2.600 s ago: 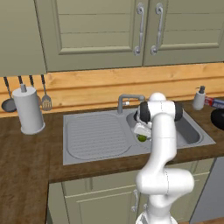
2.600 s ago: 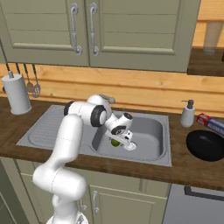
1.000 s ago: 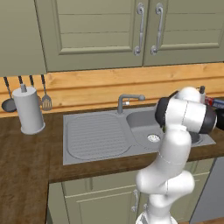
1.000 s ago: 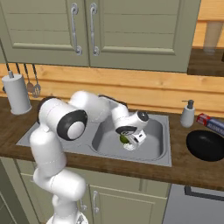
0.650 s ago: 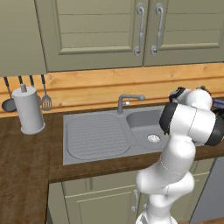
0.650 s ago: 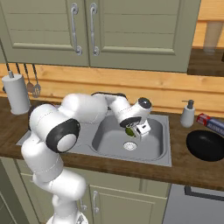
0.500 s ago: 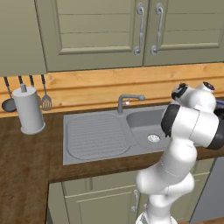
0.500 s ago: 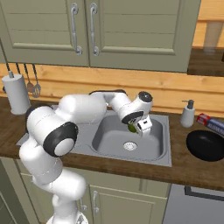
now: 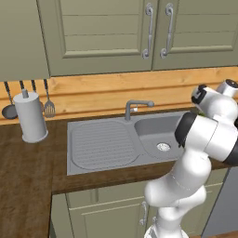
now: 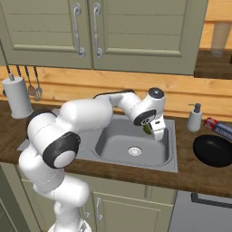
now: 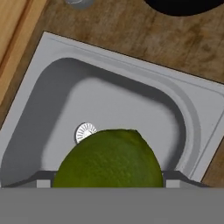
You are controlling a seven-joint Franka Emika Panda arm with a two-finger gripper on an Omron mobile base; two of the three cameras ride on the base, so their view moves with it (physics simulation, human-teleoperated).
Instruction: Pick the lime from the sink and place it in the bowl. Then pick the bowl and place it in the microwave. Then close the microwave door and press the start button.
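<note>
wooden counter (image 10: 199, 170) under green cabinets holds the sink (image 10: 168, 155). the gripper (image 10: 153, 128) pinches the lime (image 11: 109, 159) between its fingers, now lifted higher and further right over the basin's far right side than a moment ago.

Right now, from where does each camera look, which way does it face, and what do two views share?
Left base view: behind the arm, on its left, facing forward and down at the sink; the white arm rises at lower right.
Right base view: behind, on its right; the arm reaches from lower left, gripper shut on the lime over the basin.
Hand view: looks down along the gripper at the lime and drain.
Both base views share sink and paper roll.
</note>
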